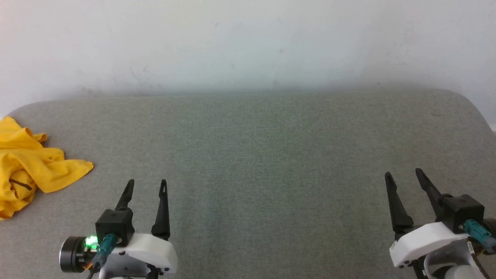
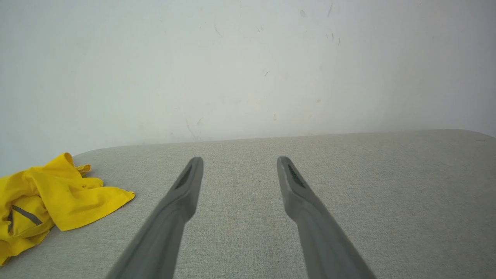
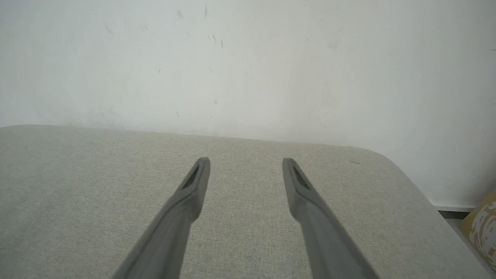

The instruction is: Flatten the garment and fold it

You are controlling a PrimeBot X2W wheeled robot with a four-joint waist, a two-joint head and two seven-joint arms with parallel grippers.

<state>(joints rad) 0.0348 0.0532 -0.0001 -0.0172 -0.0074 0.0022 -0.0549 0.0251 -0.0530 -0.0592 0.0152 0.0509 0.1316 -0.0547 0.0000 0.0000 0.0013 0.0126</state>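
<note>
Left of the left gripper [image 1: 147, 182] and a little beyond its fingertips, well apart from them: the garment [image 1: 35, 166], bright yellow, crumpled into a loose heap on the grey fabric surface [image 1: 271, 155]. Not flattened, not folded. Soft ridges and deep creases across the heap. One flatter flap spread toward the jaws, ending in a blunt corner. A short dark stripe tucked in a fold on the near side, greyish in the left wrist view. Left side of the heap cut by the border of the head view, so full outline impossible to tell.

Left jaws spread wide, gripping nothing, bare grey weave between the fingers. Right gripper [image 1: 403, 173] far across on the other side, jaws likewise wide apart and empty, over bare fabric, well apart from the garment.

Beyond both sets of fingertips, the back edge of the surface, then a pale, scuffed wall [image 1: 248, 46]. Right of the right jaws, past the surface's rounded corner, a tan thing with white print [image 3: 484, 228], too little in view to name.
</note>
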